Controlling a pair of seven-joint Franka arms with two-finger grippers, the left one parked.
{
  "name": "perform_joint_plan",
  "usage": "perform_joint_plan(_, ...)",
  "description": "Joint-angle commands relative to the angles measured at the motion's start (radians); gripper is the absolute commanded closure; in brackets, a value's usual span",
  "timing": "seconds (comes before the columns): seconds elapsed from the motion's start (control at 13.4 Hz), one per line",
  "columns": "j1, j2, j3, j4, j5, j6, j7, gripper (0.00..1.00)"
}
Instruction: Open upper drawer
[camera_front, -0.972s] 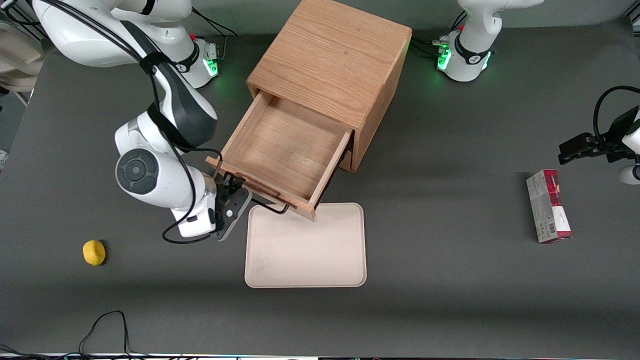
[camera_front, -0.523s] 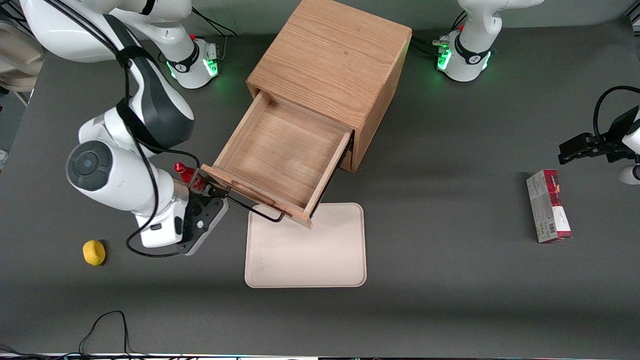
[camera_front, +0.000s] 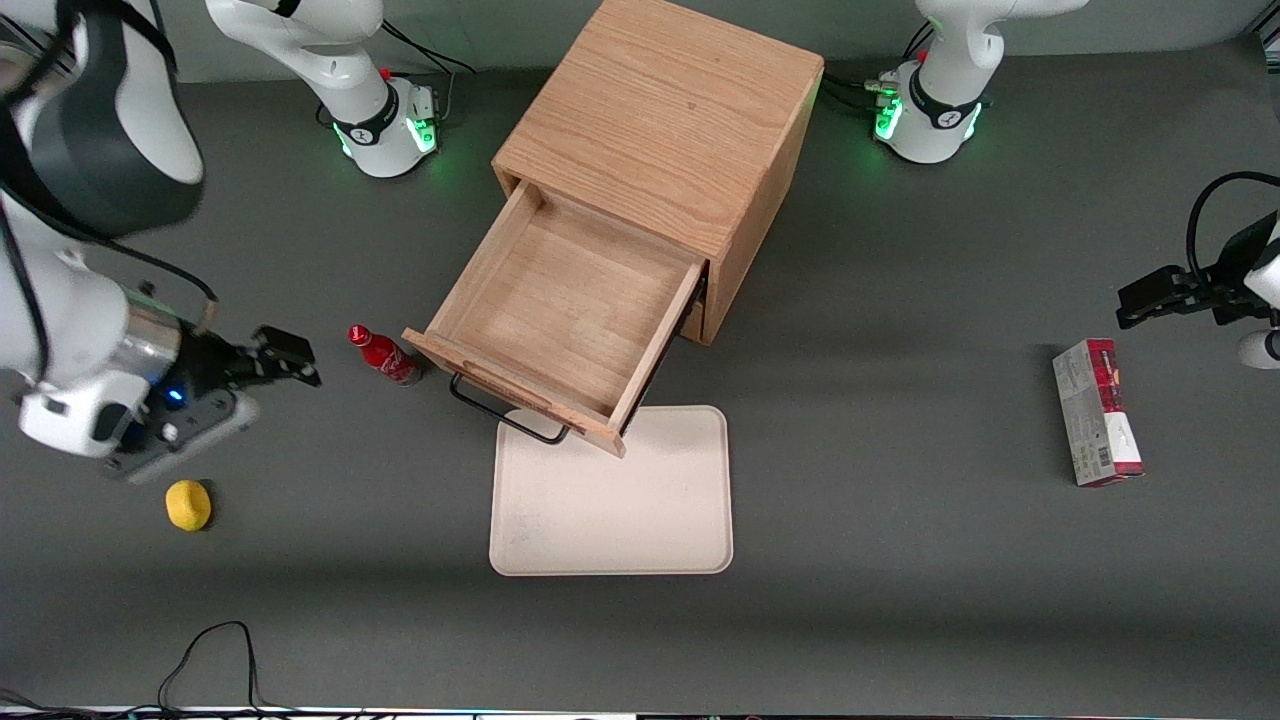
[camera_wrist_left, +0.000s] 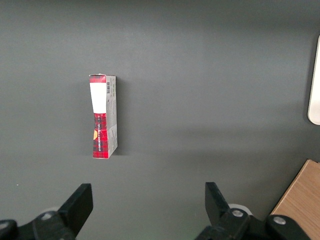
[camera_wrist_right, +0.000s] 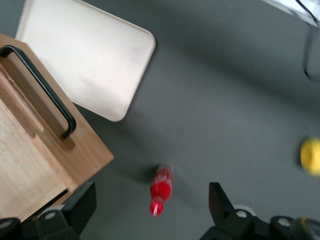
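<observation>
The gripper (camera_front: 285, 360) has released the black wire handle (camera_front: 503, 412) and has withdrawn sideways toward the working arm's end of the worktop (camera_front: 900, 520); one second ago it was open at the handle at the drawer front, and half a second ago it was just clearing it. It now hangs above the worktop, well apart from the cabinet (camera_front: 665, 130), between the red bottle (camera_front: 384, 355) and the edge of the front view, and nearer to the front camera than the yellow ball (camera_front: 188, 504). In the right wrist view the jaws stand wide apart and hold nothing. The upper drawer (camera_front: 560, 300) is pulled well out of the oak cabinet toward the front camera, its inside is bare wood, and its front panel overhangs the nearest edge of the cream tray (camera_front: 612, 495). Over the last second the drawer has travelled only slightly further out. The red bottle, previously hidden by the arm, stands upright just beside the corner of the drawer front. Judgement: the opening stroke is complete and the task is effectively done; the retreat indicates a return to a rest pose, with no further pull required.
</observation>
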Motion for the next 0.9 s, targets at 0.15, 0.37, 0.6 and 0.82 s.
perform_joint_plan(0.15, 0.007, -0.375, -0.085, -0.438, 0.017, 0.106, 0.108, 0.00)
perform_joint_plan(0.37, 0.007, -0.547, -0.114, -0.608, 0.017, 0.143, 0.109, 0.00)
perform_joint_plan(0.6, 0.007, -0.570, -0.150, -0.617, 0.018, 0.106, 0.108, 0.00)
perform_joint_plan(0.82, 0.007, -0.547, -0.150, -0.583, 0.027, 0.069, 0.111, 0.00)
